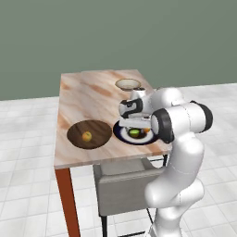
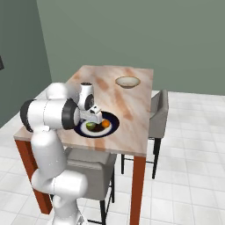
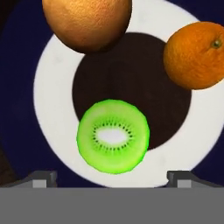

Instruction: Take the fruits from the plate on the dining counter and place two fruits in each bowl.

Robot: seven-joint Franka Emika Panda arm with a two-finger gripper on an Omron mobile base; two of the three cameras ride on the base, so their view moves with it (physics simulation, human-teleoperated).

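Wide-open and empty, two-finger gripper (image 3: 112, 177) is hovering over the green kiwi slice (image 3: 113, 136) at six o'clock on the round navy-and-white plate (image 3: 52, 78) (jaws straddling it, presumably for grasping), oranges (image 3: 194, 54) beyond.

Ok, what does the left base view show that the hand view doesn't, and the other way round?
Left base view alone: the wooden bowl holding a yellow fruit, the cream bowl and the counter. Hand view alone: the kiwi's seeds and white core, two oranges clear of the arm, and the open gripper just above. Both: the plate and kiwi.
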